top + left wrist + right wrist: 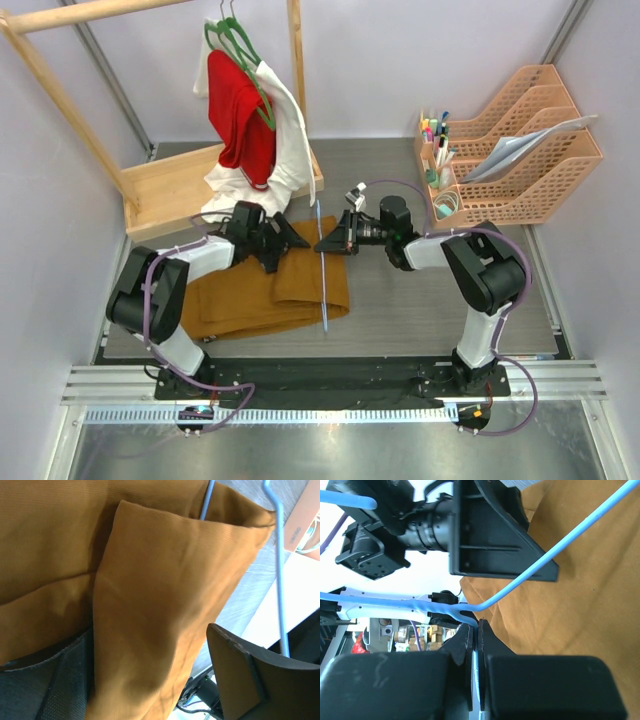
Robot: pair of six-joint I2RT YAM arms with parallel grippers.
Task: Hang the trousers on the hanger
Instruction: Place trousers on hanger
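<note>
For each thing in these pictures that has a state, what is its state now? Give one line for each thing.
trousers: folded, lying flat, one end folded over the hanger's lower bar.
hanger: raised on edge over the trousers, held by its wire.
right gripper: shut on the hanger.
left gripper: open, a fold of the trousers between its fingers.
red garment: hanging up.
white garment: hanging up beside the red garment.
</note>
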